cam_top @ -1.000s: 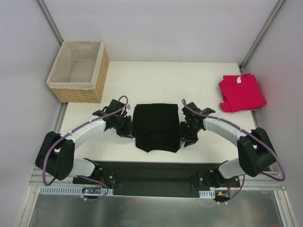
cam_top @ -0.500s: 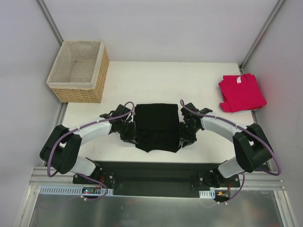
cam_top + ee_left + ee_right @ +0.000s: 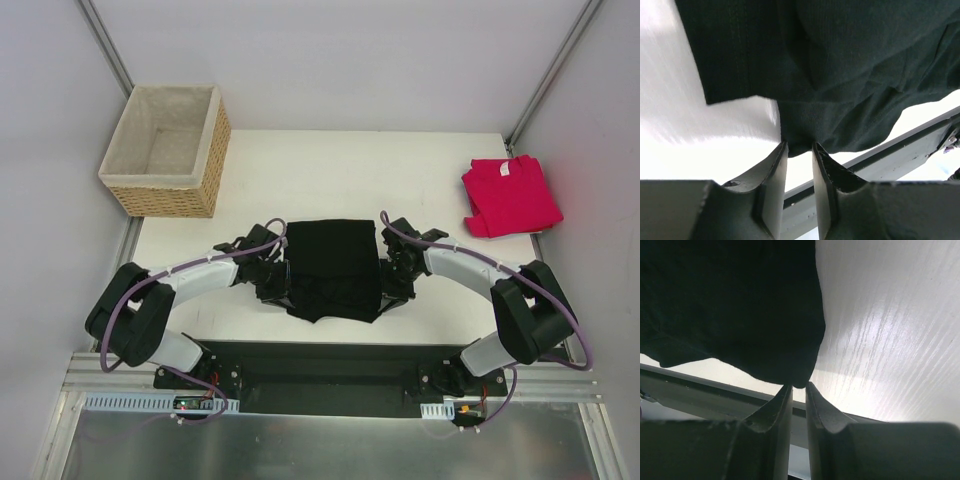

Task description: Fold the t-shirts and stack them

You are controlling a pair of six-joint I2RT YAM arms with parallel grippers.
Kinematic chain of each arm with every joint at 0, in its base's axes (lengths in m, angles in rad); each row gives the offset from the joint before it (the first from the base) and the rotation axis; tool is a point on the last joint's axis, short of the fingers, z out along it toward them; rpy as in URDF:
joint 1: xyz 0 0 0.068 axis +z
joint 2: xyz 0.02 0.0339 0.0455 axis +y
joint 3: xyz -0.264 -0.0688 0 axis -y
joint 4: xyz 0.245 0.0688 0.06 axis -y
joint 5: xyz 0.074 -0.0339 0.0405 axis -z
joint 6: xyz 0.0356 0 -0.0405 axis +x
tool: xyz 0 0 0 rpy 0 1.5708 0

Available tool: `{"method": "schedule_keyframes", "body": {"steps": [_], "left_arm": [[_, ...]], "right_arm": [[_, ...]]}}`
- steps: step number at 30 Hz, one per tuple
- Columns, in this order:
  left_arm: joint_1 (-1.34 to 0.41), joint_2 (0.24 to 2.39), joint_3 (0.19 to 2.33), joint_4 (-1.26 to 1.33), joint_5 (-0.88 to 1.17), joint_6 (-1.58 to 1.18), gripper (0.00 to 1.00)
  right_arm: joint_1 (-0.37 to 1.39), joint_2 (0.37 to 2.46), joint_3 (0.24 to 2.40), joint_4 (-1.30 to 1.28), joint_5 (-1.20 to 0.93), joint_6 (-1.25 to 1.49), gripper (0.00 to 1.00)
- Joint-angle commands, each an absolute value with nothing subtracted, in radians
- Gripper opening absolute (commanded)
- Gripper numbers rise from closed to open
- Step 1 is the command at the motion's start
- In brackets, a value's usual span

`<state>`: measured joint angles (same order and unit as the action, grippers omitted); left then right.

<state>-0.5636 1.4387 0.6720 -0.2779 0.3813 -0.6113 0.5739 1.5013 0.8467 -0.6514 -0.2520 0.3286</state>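
White table (image 3: 330,170) beside lined basket (image 3: 165,200): left fingers (image 3: 781,155), right fingers (image 3: 786,395) barely parted at black shirt (image 3: 332,265) hem, grip unclear.

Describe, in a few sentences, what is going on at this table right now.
Two robot arms are working on a black t-shirt lying partly folded mid-table. The left tool and right tool each sit at a near corner of it, jaws almost together at the cloth's edge; whether they grip it is unclear. A red t-shirt lies folded at the far right, apart, so nothing is stacked yet. A wicker basket stands far left.
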Motion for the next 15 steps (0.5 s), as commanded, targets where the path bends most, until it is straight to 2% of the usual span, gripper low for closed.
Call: {"method": "schedule_keyframes", "body": {"steps": [1, 7, 15], "left_arm": [[-0.574, 1.373, 0.696, -0.357, 0.345, -0.618, 0.29], [-0.574, 1.319, 0.741, -0.434, 0.310, -0.600, 0.36], [-0.574, 1.350, 0.710, -0.430, 0.296, -0.598, 0.33]], "right_arm": [[0.580, 1.517, 0.850, -0.649, -0.265, 0.324, 0.18], [0.580, 1.529, 0.859, -0.649, -0.267, 0.321, 0.18], [0.583, 1.543, 0.879, -0.655, -0.265, 0.319, 0.17]]}}
